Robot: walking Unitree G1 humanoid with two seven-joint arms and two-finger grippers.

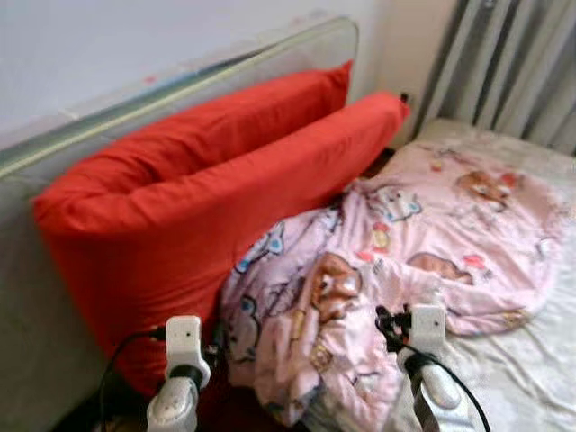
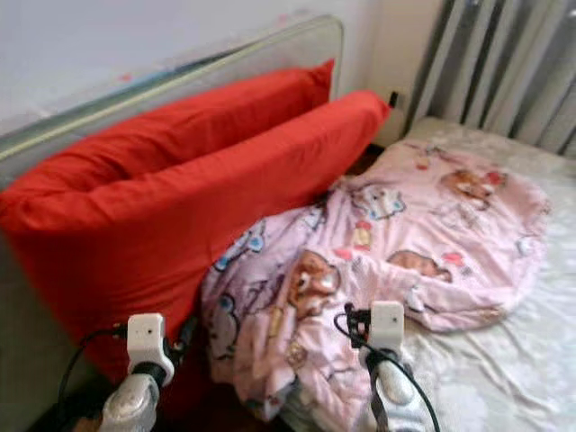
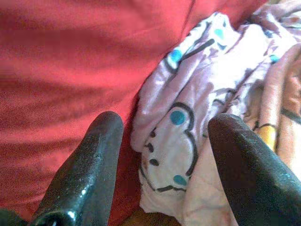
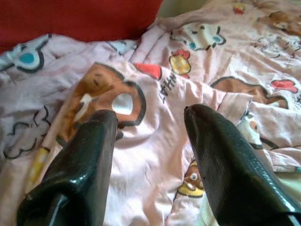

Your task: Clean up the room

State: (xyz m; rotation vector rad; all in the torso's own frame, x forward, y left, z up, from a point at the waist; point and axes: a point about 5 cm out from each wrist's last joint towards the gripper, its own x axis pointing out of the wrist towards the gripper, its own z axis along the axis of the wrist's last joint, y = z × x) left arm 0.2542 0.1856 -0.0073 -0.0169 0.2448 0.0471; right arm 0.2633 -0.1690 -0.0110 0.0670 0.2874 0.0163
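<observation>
The crumpled pink cartoon-print quilt [image 1: 396,252] lies heaped on the bed beside the long red pillows [image 1: 198,198], directly ahead of both spread jaws. Left gripper [image 3: 162,165] and right gripper [image 4: 150,141] should probably pinch raised folds, not flat cloth.

"WHAT" printed on pink blanket [image 4: 197,94]

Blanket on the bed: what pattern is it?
The blanket is pale pink with cartoon animal prints, brown bears among them; clearest in the right wrist view.

Matt red cloth pillows [image 1: 180,207] — soft printed quilt [image 1: 423,243].
</observation>
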